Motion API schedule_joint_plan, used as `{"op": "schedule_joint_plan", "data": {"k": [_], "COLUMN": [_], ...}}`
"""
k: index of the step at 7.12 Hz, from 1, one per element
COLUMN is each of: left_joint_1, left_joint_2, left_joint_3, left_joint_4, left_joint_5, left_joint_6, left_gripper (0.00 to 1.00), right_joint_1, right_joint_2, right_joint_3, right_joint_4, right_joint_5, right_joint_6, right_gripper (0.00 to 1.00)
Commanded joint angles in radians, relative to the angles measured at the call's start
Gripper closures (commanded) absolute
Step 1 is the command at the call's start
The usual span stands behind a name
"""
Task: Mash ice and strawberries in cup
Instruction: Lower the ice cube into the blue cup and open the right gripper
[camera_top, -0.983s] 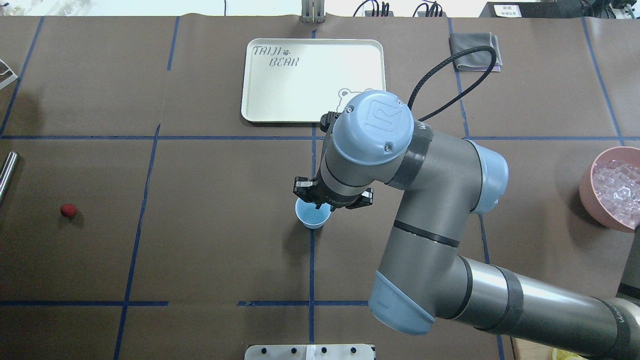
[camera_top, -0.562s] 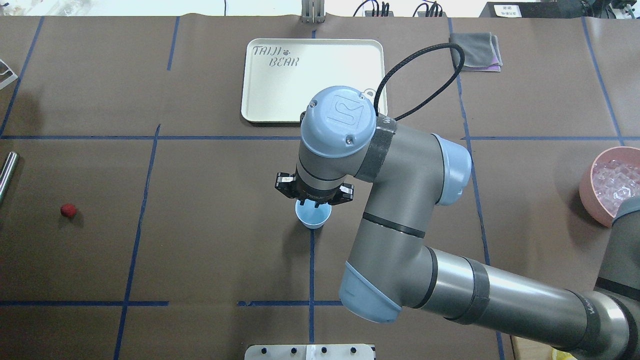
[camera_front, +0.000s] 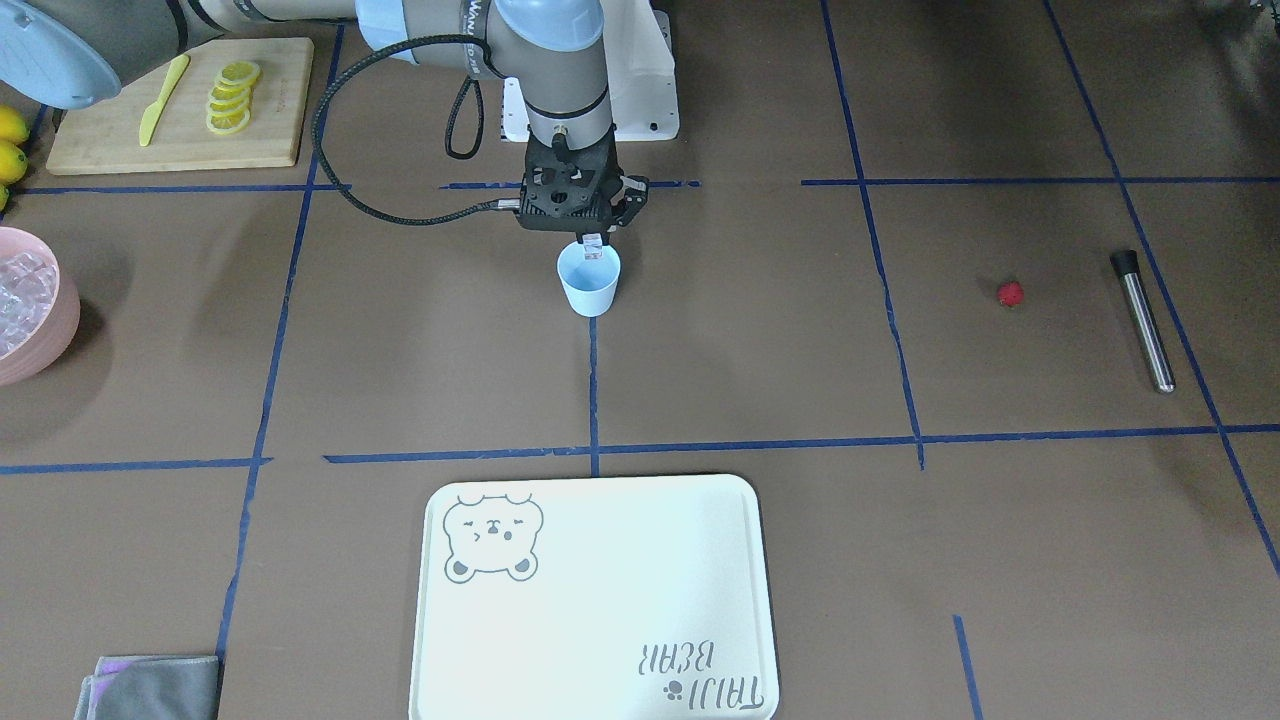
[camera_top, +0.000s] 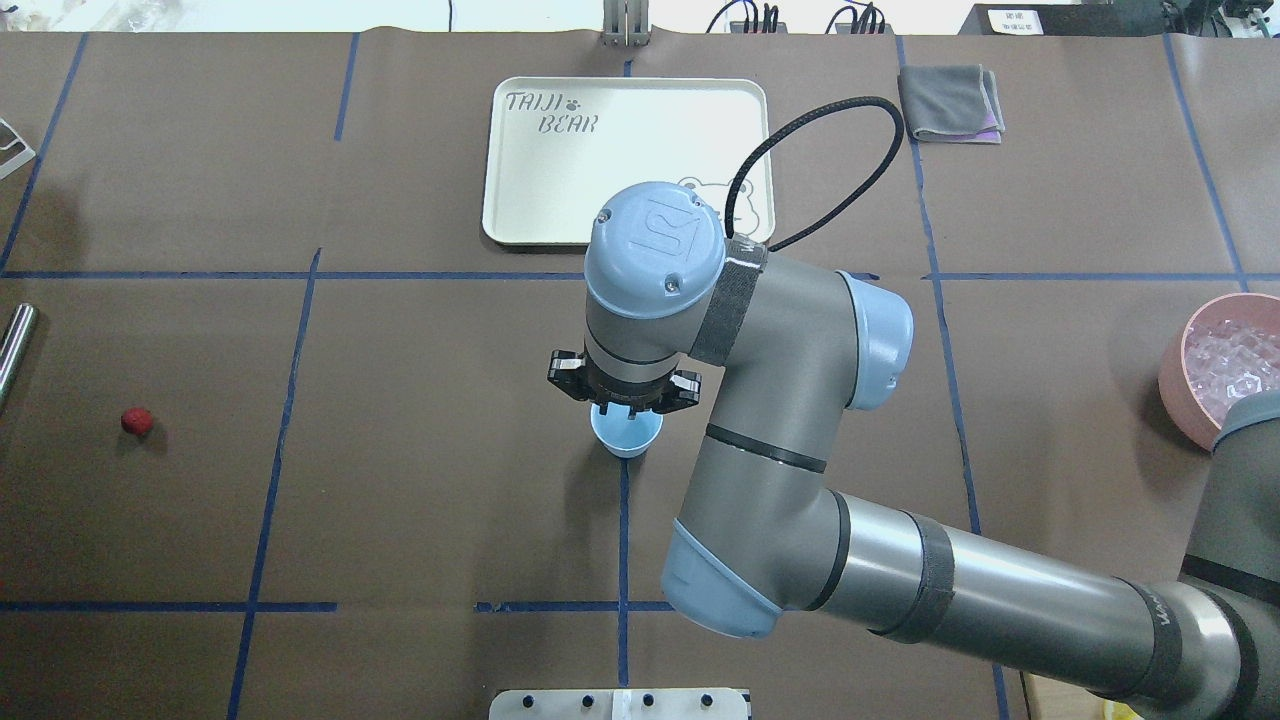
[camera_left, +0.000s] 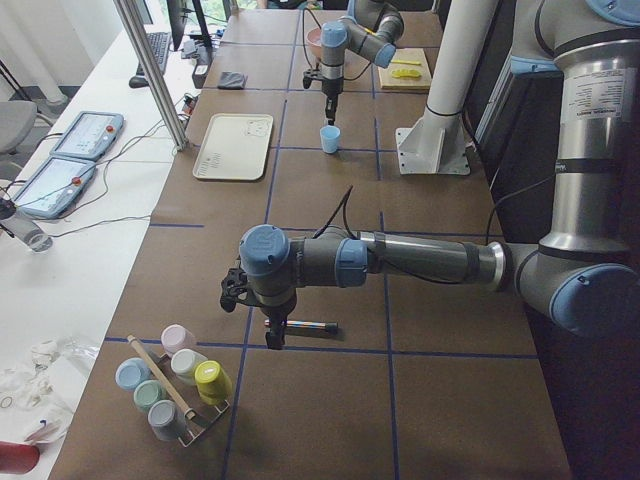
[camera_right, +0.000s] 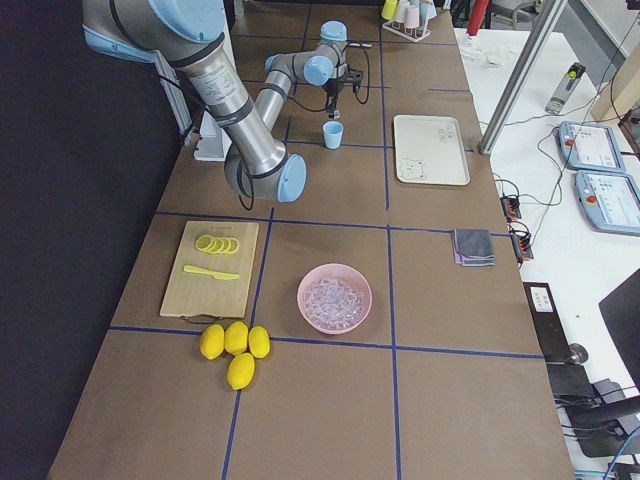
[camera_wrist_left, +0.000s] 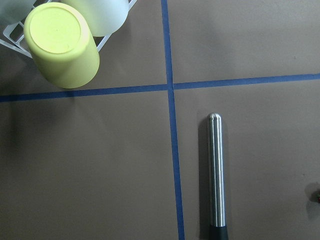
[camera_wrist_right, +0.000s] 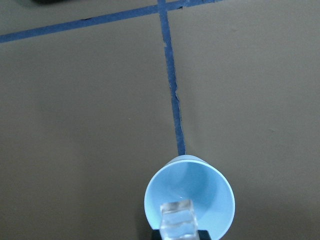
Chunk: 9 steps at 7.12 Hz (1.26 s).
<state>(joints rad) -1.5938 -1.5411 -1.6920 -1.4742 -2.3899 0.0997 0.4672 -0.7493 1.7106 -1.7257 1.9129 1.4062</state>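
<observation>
One small clear glassy ice cube (camera_wrist_right: 176, 217) hangs just above the mouth of the small light-blue tapered plastic cup (camera_front: 589, 282), which stands upright on the brown table (camera_front: 760, 360) on a blue tape line and looks empty inside. The right gripper (camera_front: 592, 242) is clenched narrowly on that cube, fingers pointing straight down, touching nothing else. From the wrist view the cube sits over the near side of the cup rather than its centre, so a release here could clip the rim and send the slippery cube skidding off, or rock the light cup over. The small round red strawberry (camera_front: 1010, 293) lies well apart on the robot's left, near the slim steel rod with a black end (camera_front: 1143, 320). The left gripper (camera_left: 274, 338) hovers above that rod, but it shows only in the side view, so I cannot tell whether it is parted or closed. More ice fills the large pink bowl (camera_top: 1174, 385) far to the right.
</observation>
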Motion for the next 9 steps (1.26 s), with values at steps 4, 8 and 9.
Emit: {"op": "schedule_joint_plan", "data": {"k": [4, 8, 9], "left_joint_1": [0.0, 0.0, -0.001], "left_joint_2": [-0.001, -0.001, 0.001], "left_joint_3": [0.0, -0.002, -0.003], "left_joint_4": [0.0, 0.0, 0.0], "left_joint_5": [-0.002, -0.003, -0.003], "left_joint_6": [0.0, 0.0, 0.0], "left_gripper": [0.0, 0.0, 0.0], "right_joint_1": [-0.009, -0.009, -0.009], "right_joint_2": [-0.005, -0.005, -0.004], "right_joint_3": [-0.005, -0.005, -0.003], "right_joint_4": [0.0, 0.0, 0.0], "right_joint_5": [0.002, 0.002, 0.002], "right_joint_6": [0.0, 0.0, 0.0], "right_gripper": [0.82, 0.52, 0.48]}}
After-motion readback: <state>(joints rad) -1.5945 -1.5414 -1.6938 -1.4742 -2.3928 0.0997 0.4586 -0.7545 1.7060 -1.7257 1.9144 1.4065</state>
